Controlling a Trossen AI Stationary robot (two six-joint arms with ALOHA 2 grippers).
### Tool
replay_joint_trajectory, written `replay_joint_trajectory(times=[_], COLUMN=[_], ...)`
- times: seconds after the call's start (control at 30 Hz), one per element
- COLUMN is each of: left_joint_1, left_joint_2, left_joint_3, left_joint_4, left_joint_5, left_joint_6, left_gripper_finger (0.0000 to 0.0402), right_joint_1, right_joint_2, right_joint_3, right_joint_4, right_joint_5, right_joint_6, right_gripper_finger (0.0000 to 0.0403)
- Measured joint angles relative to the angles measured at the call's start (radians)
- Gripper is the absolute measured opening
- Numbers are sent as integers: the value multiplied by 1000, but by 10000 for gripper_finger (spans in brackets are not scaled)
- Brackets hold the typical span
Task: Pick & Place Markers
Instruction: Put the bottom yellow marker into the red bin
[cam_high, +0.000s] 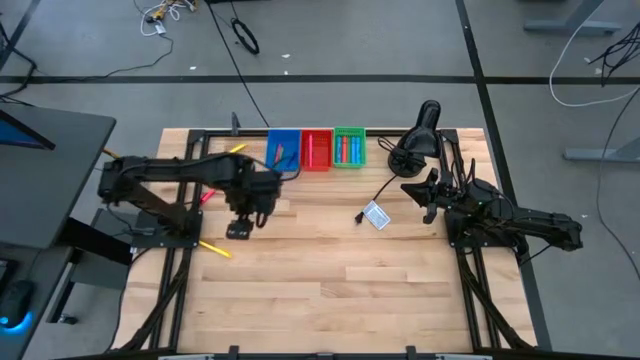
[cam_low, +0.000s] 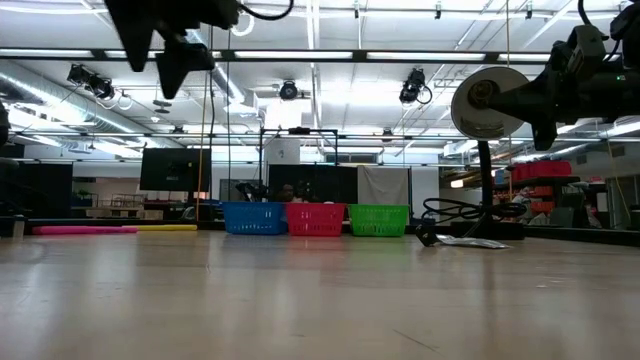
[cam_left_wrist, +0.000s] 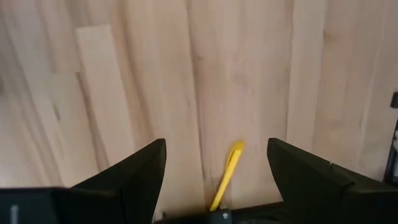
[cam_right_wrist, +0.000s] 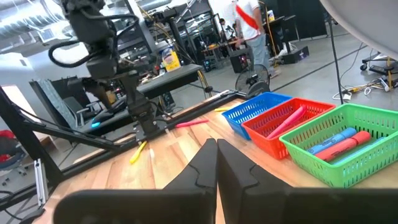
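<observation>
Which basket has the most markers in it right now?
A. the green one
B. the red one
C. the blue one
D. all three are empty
A: the green bin holds several markers, blue and red ones lying side by side, while the red bin shows only one pink marker and the blue bin at most one.

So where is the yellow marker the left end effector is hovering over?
In the high view the yellow marker lies on the table's left side, just below-left of the open left end effector, well short of the bins.
</observation>
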Motion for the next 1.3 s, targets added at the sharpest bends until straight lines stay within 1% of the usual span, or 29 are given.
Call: replay_joint_trajectory(times=[0.17,0.4,0.67,0.97,1.03,1.13,1.3], left_joint_1=[-69,-154,-198,-207,-207,-219,-251], left_joint_2=[-94,-196,-282,-284,-283,-283,-259], left_joint_3=[-122,-257,-398,-555,-585,-621,-639], left_joint_4=[60,66,75,143,170,208,283], left_joint_5=[2,16,16,31,47,60,59], left_joint_6=[-7,-14,-32,-61,-67,-68,-80], left_gripper_finger=[287,287,287,287,287,287,287], right_joint_1=[0,0,0,0,0,0,0], right_joint_2=[0,0,0,0,0,0,0], right_joint_3=[0,0,0,0,0,0,0], right_joint_4=[0,0,0,0,0,0,0], right_joint_5=[0,0,0,0,0,0,0], right_joint_6=[0,0,0,0,0,0,0], right_gripper_finger=[11,11,11,11,11,11,11])
